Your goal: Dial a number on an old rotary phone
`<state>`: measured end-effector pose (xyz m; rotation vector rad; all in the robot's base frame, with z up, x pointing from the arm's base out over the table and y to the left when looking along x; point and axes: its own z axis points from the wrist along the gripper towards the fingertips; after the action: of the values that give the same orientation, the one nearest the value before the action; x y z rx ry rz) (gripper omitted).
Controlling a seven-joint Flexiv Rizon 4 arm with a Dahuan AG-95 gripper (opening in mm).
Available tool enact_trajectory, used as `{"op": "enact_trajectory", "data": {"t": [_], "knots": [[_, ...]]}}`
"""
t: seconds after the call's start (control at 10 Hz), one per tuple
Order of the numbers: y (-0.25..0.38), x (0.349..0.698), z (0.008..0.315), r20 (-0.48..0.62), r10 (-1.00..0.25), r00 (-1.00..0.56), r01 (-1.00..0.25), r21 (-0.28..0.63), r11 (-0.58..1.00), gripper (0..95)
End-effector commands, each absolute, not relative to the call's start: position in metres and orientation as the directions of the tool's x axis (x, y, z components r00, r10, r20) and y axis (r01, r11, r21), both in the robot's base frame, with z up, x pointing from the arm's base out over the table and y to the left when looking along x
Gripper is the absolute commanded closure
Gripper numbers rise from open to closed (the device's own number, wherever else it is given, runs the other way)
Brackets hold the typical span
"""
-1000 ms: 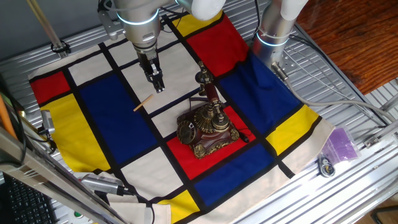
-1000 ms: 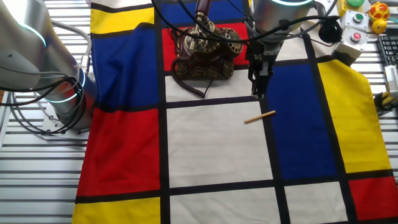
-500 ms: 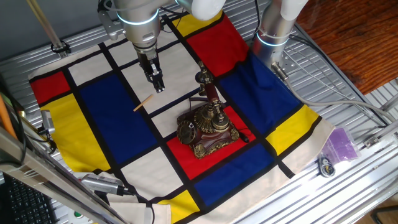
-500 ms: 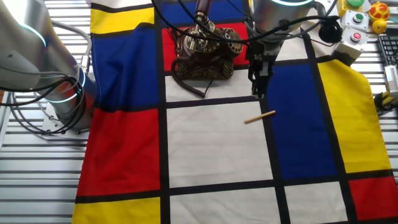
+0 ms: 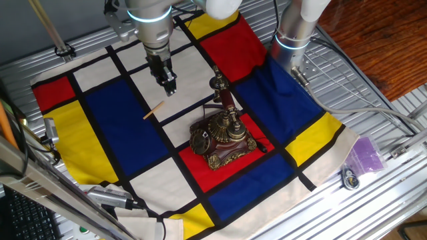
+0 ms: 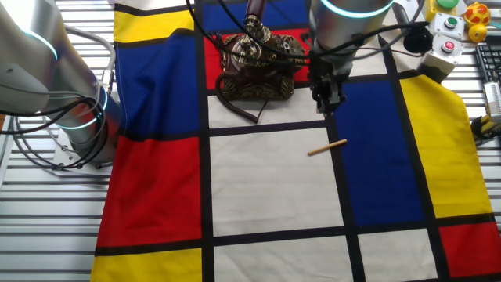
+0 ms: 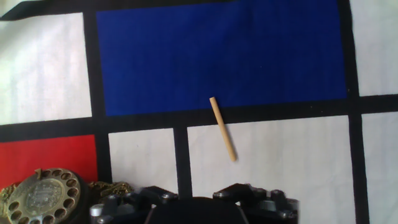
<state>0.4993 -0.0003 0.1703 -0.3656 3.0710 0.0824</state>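
The old rotary phone is dark bronze with a reddish body and stands on a red square of the checked cloth, handset on its cradle. It also shows in the other fixed view, and its dial is at the lower left of the hand view. A thin light wooden stick lies flat on the cloth, also seen in the other fixed view and the hand view. My gripper hangs above the cloth between stick and phone, fingers close together and empty. It also shows in the other fixed view and the hand view.
A second robot arm's base stands at the cloth's far edge. A button box and a keyboard sit off the cloth at one side. A purple object lies on the metal table.
My gripper has stayed about where it was. The stick and the phone have not moved.
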Motion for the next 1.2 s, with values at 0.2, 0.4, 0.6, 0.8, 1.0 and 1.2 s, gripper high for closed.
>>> {"op": "enact_trajectory", "data": {"t": [0.2,0.4,0.6,0.8,1.0,1.2], "knots": [[0.000,0.500,0.170,-0.100,-0.412,-0.906,-0.419,0.073,0.905,95.0],[0.000,0.500,0.170,-0.093,-0.409,-0.908,-0.416,0.073,0.906,95.0],[-0.001,0.502,0.165,-0.070,-0.397,-0.915,-0.402,0.063,0.914,95.0],[-0.003,0.511,0.155,-0.036,-0.388,-0.921,-0.389,0.061,0.919,95.0],[-0.004,0.530,0.147,0.022,-0.380,-0.925,-0.379,0.040,0.925,95.0],[-0.007,0.547,0.136,0.055,-0.374,-0.926,-0.372,0.036,0.927,95.0]]}}
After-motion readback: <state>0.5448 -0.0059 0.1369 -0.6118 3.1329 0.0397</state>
